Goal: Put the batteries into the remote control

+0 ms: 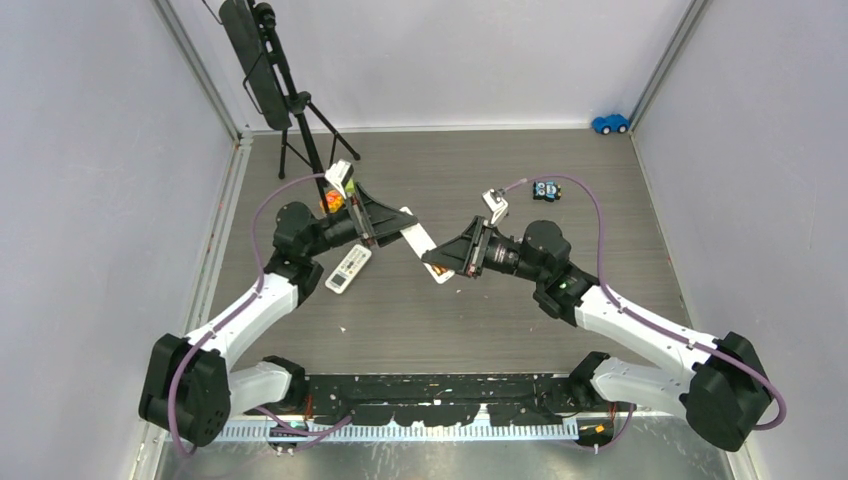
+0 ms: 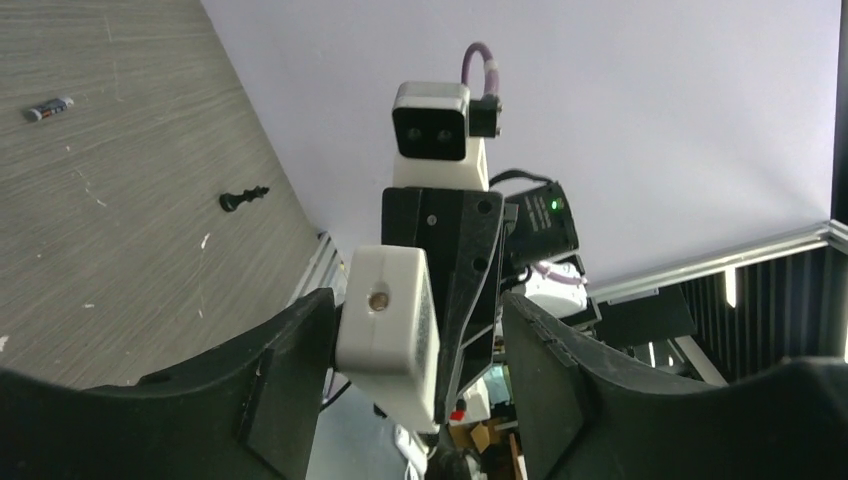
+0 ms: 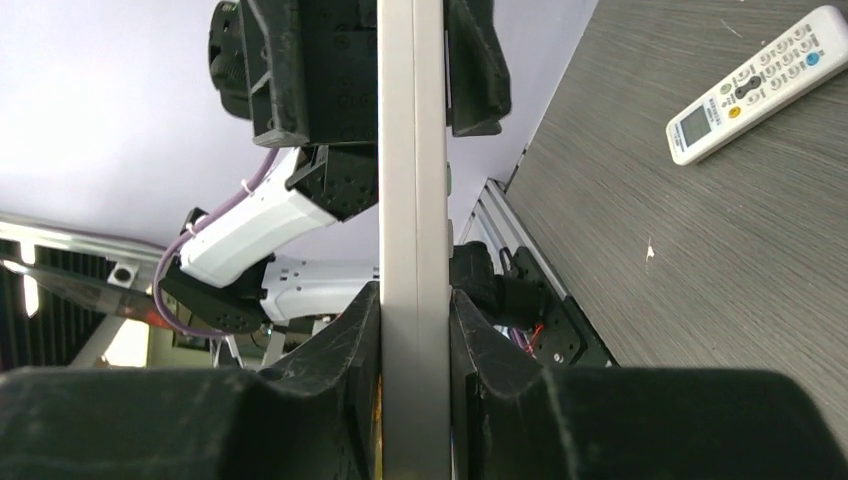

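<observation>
Your grey wood-grain table holds a white remote left of centre, a blue toy car in the far right corner and a tripod far left. One battery and a black knob-like piece lie apart.

Above the bench, a remote control is positioned between the left end effector and right end effector; a second remote is laid to its left.
</observation>
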`<act>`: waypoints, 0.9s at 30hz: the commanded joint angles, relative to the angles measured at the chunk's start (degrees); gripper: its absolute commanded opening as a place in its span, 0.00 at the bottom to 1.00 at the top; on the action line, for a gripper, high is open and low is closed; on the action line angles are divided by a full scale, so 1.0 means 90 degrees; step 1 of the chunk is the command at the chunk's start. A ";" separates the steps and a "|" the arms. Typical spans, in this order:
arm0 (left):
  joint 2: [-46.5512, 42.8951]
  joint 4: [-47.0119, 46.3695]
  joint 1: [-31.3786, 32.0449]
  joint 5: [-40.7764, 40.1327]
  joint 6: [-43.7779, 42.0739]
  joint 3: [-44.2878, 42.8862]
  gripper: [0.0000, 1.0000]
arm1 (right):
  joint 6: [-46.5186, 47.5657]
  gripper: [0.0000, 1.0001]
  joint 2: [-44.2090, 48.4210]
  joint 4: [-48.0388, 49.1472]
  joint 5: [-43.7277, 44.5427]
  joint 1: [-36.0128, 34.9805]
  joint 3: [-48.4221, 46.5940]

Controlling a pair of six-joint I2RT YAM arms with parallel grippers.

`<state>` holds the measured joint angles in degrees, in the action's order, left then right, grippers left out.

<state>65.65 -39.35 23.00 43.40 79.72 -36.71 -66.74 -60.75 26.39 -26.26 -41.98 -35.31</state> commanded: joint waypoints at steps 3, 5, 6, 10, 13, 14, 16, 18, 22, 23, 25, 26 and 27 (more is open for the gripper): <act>-0.0125 -0.0098 -0.0193 0.1563 0.0030 -0.0365 0.61 | 0.1064 0.10 -0.0126 -0.1113 -0.1504 0.0123 -0.1119; -0.0127 -0.0122 -0.0193 0.1741 0.0042 -0.0379 0.59 | 0.1144 0.10 -0.0139 -0.1164 -0.1708 0.0123 -0.1192; -0.0140 -0.0126 -0.0198 0.1798 0.0049 -0.0375 0.57 | 0.1135 0.11 -0.0156 -0.1078 -0.1841 0.0123 -0.1221; -0.0198 -0.0154 -0.0197 0.2064 0.0031 -0.0392 0.43 | 0.1252 0.11 -0.0262 -0.1314 -0.2060 0.0130 -0.1417; -0.0237 -0.0128 -0.0196 0.2147 -0.0068 -0.0389 0.07 | 0.1276 0.18 -0.0369 -0.1401 -0.2152 0.0138 -0.1505; -0.0258 -0.0030 -0.0202 0.2093 -0.0128 -0.0380 0.00 | 0.1323 0.32 -0.0386 -0.1513 -0.2104 0.0154 -0.1536; -0.0297 0.0312 -0.0203 0.1837 -0.0375 -0.0370 0.00 | 0.1510 0.58 -0.0359 -0.1947 -0.1721 0.0234 -0.1610; -0.0344 0.0850 -0.0225 0.1570 -0.0736 -0.0356 0.00 | 0.1781 0.68 -0.0296 -0.2508 -0.1320 0.0326 -0.1689; -0.0421 0.1561 -0.0379 0.0885 -0.1258 -0.0163 0.00 | 0.2326 0.73 0.0129 -0.3309 -0.0624 0.0444 -0.1695; -0.0412 0.1577 -0.0439 0.0726 -0.1286 -0.0070 0.00 | 0.2417 0.74 0.0217 -0.3430 -0.0508 0.0482 -0.1684; -0.0365 0.1617 -0.0589 0.0430 -0.1342 0.0140 0.00 | 0.2650 0.74 0.0380 -0.3749 -0.0222 0.0545 -0.1694; -0.0343 0.1622 -0.0651 0.0301 -0.1368 0.0254 0.00 | 0.2764 0.74 0.0434 -0.3940 -0.0010 0.0588 -0.1726; -0.0325 0.1596 -0.0693 0.0165 -0.1435 0.0369 0.00 | 0.2891 0.74 0.0456 -0.4180 0.0197 0.0628 -0.1776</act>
<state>63.31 -27.20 18.74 51.72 70.35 -36.58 -46.96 -59.59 -4.03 -31.90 -37.30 -48.42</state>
